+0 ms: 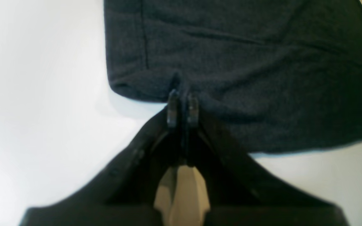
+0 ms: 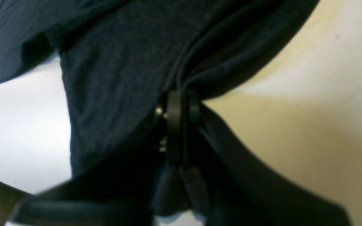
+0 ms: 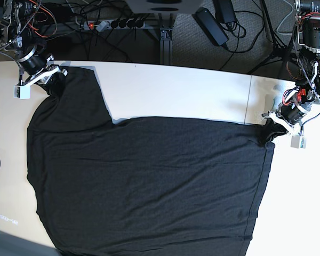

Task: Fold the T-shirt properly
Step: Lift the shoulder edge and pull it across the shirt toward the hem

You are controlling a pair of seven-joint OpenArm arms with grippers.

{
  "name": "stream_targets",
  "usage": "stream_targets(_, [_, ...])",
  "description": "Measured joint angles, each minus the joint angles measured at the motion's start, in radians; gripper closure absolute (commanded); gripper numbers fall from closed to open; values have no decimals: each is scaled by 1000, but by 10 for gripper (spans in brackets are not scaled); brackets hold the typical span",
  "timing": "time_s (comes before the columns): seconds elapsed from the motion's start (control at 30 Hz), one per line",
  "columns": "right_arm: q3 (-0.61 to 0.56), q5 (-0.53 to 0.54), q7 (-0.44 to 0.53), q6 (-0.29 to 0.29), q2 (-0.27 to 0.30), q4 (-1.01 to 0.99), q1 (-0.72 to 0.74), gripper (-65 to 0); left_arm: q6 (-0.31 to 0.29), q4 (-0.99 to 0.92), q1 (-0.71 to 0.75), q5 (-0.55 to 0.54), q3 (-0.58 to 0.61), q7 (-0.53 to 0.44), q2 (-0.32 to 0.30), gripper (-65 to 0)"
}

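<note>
Listing by size, largest first.

Worktop [image 3: 176, 85]: white, carries everything; bare strip runs along the 12 o'clock side of the base view.

T-shirt [image 3: 149, 181]: black knit, plain side up, spread flat over most of the worktop and running off the 6 o'clock edge of the view. One sleeve or corner reaches up to 10 o'clock; the straight hem edge sits at 3 o'clock. I judge it is laid open like this so a clean first fold can be taken from two pinned points.

My right arm: comes in from the 10 o'clock corner of the base view, wrist angled down toward the cloth.

My left arm: descends from the 2 o'clock corner, wrist bent inward to the hem.

My right tool [image 2: 181, 103]: closed tight, pinching a gathered bunch of the T-shirt; folds of cloth radiate from the grip toward 12 o'clock in its wrist view.

My left tool [image 1: 182, 100]: fingers drawn together on the very edge of the T-shirt near a rounded corner, a small pucker of cloth rising just above the tips. The bite looks shallow; I judge it could slip when lifted.
</note>
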Motion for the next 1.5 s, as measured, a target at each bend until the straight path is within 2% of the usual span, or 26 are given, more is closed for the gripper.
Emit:
stream_targets(0.07, [0,0,-5,0,0,0,0,0,-13,0,6,-23,0,2,-2,0])
stream_targets(0.2, [34,13,-118,1,6,8,2,0,-19,9,35,-94,-15,58,-25,0])
stream_targets(0.3, [103,95,-142,19,6,7,-45,0,-23,42,98,-125,-48,70,-60,0])
stream_targets(0.4, [184,177,-180,53,5,8,-95,0,-25,112,160,-114,-70,86,-84,0])
stream_targets(0.5, [240,214,-265,56,15,26,-95,0,-22,204,191,-109,-87,126,-87,0])
stream_targets(0.6, [260,211,-287,56,27,67,-98,0,-22,281,194,-132,-101,140,-92,0])
stream_targets(0.73, [295,204,-294,56,83,151,-84,0,-22,306,155,-136,-105,140,-111,0])
stream_targets(0.93, [314,205,-294,56,226,177,11,0,-22,306,86,-123,-105,141,-141,0])
stream_targets(1.0, [315,204,-299,57,256,176,51,0,-22,298,59,-122,-105,144,-151,0])
stream_targets(1.13, [289,211,-301,59,319,163,139,0,-22,228,-35,-116,-97,142,-154,0])
stream_targets(1.23, [216,188,-299,60,356,121,200,0,-22,136,-111,-101,-60,126,-151,0])
stream_targets(1.43, [16,138,-308,61,374,31,380,0,-21,-28,-286,-60,61,107,-150,0])
stream_targets(1.5, [-42,128,-300,61,375,-5,451,0,-22,-83,-337,-35,95,64,-151,0])
